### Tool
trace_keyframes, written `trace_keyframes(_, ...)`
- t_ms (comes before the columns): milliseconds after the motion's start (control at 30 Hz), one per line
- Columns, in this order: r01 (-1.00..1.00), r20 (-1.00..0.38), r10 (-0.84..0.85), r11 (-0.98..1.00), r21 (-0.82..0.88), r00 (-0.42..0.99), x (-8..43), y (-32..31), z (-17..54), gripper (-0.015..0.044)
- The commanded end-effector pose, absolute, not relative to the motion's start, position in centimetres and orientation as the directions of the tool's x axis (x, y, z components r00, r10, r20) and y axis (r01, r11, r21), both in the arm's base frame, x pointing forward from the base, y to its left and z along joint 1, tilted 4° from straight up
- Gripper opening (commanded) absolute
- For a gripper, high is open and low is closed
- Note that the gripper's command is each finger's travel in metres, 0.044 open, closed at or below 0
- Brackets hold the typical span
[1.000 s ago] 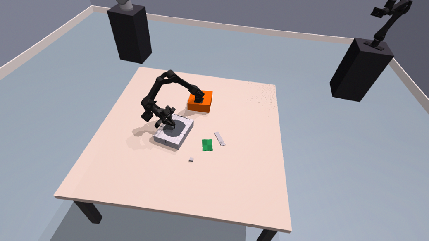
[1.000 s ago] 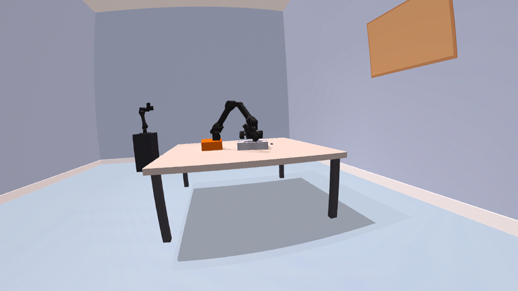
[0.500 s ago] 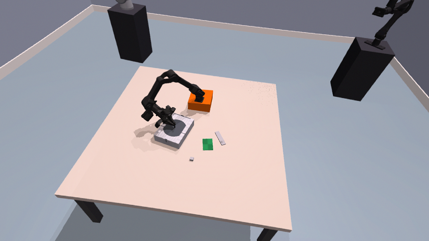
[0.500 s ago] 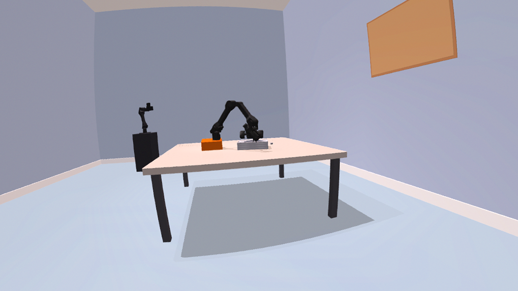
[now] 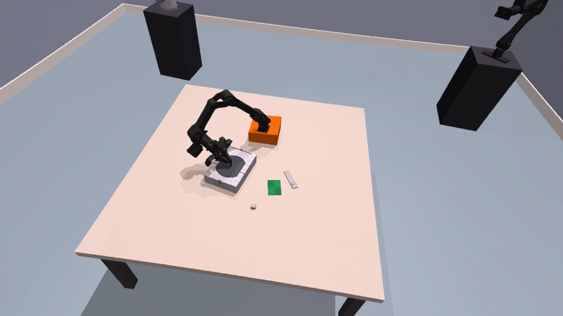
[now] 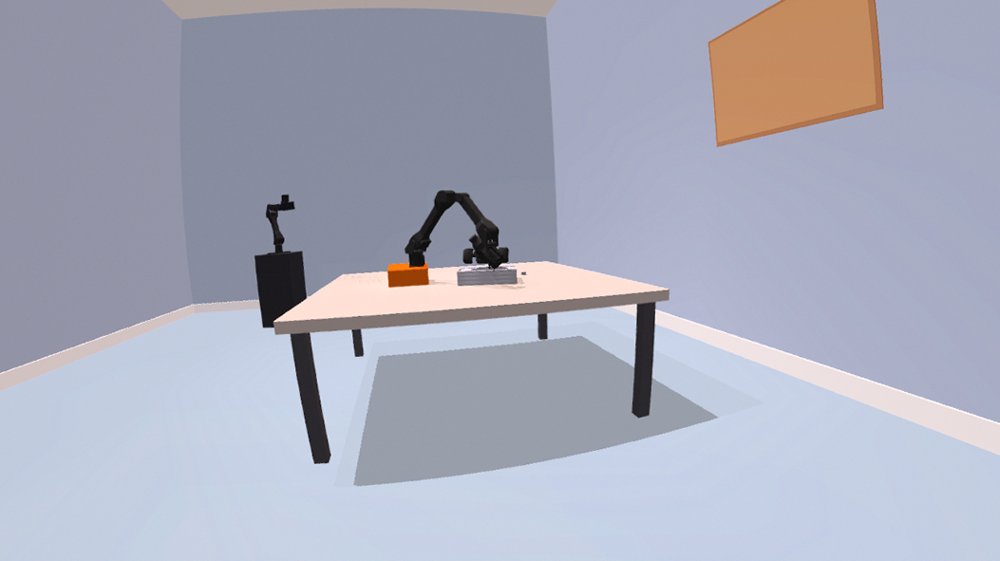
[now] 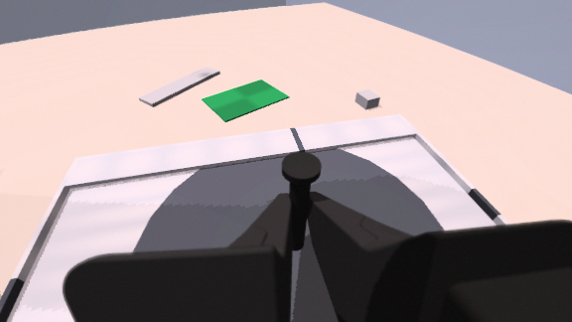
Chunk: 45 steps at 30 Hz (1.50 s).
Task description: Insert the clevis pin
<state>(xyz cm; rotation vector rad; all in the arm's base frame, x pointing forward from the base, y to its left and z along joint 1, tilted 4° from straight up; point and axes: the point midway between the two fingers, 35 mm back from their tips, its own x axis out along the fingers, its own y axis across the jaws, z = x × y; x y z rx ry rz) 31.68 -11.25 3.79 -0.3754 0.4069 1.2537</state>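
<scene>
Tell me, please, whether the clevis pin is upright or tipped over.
Upright, head up: the wrist view shows the pin's head above its shank, between the gripper's fingers.

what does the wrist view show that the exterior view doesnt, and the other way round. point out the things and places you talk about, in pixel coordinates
Only wrist: the clevis pin [image 7: 301, 168], head up in the gripper [image 7: 299, 199] [image 6: 493, 266]; the face of the aluminium disc [image 7: 238, 199]; a green square [image 7: 245, 99]; a flat pale strip [image 7: 179, 86].
Only exterior: the orange block [image 6: 407, 276] under the arm's base, the table legs [image 6: 642, 358], a second black arm [image 6: 277, 225] on a pedestal [image 6: 279, 282], an orange wall panel [image 6: 794, 72].
Both: the gripper, the steel tray [image 7: 124, 159] [image 6: 486, 277], a small grey block [image 7: 367, 99] [image 6: 523, 273], the table top [image 7: 99, 65] [image 6: 380, 303].
</scene>
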Motion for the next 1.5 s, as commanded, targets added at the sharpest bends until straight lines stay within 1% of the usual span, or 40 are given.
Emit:
trace_keyframes(0, -0.96, -0.491, 0.83, 0.273, -0.054, 0.264, 31.9, -11.3, 3.8, 0.0)
trace_keyframes(1467, -0.96, -0.491, 0.83, 0.273, -0.055, 0.264, 32.9, -11.5, 3.8, 0.0)
